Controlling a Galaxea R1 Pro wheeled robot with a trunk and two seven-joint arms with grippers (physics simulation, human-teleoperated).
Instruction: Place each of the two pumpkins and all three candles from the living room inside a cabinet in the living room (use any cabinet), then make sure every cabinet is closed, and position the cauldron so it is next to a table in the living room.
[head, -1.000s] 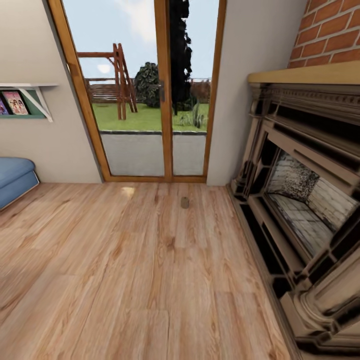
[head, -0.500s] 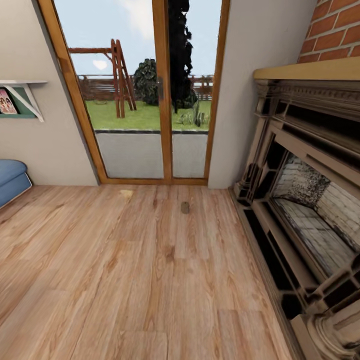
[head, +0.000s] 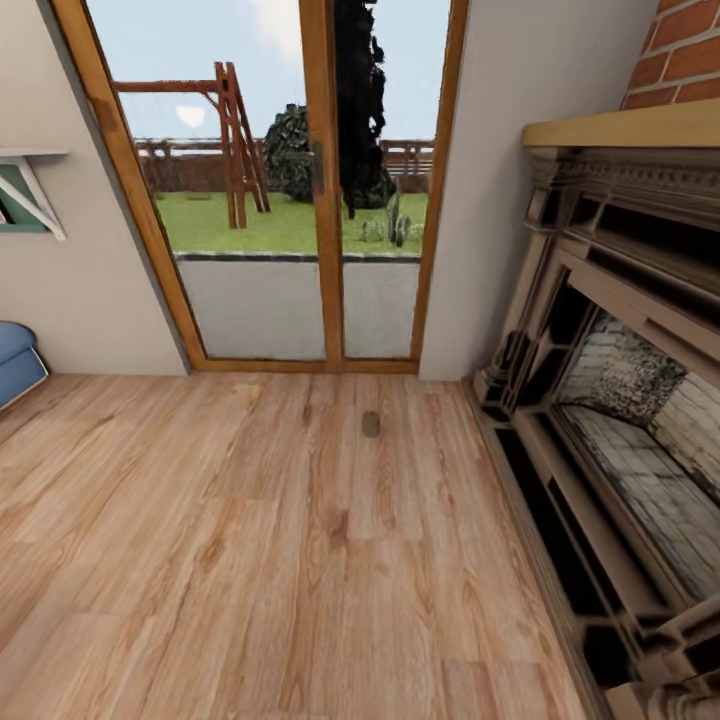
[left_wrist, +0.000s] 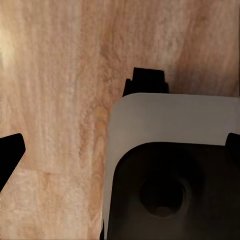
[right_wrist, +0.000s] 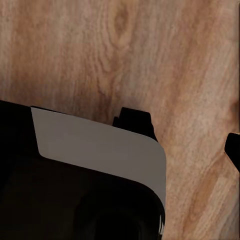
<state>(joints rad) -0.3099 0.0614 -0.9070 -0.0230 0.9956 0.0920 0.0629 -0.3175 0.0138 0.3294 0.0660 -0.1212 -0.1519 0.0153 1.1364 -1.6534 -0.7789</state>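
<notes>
Scene: a living room with a wood floor (head: 250, 560), seen from the robot's head as it travels.
Candle: a small, stout object (head: 370, 424) stands on the floor in front of the glass door (head: 285, 190); it is likely one of the candles, though too small to be sure.
Why there: it sits loose on open boards, apart from any furniture, so it looks like a thing waiting to be fetched, not one put away.
Pumpkins, cabinet, cauldron: out of the frames, so the task appears to be at a fetching stage.
Left gripper: (left_wrist: 95, 120) hangs over bare floor; one dark fingertip (left_wrist: 10, 155) stands well apart from the other, so the jaws look spread wide with nothing between them.
Right gripper: (right_wrist: 185, 135) also over bare floor, dark tips set apart, jaws open and empty.
Right edge: the ornate fireplace (head: 610, 400) runs along the floor, its stepped base jutting out; a base that hugs this side risks a scrape.
Left edge: a blue cushion (head: 15, 355) and a wall shelf (head: 25, 190) mark the limit.
Open room: a broad stretch of floor leads straight to the small object.
</notes>
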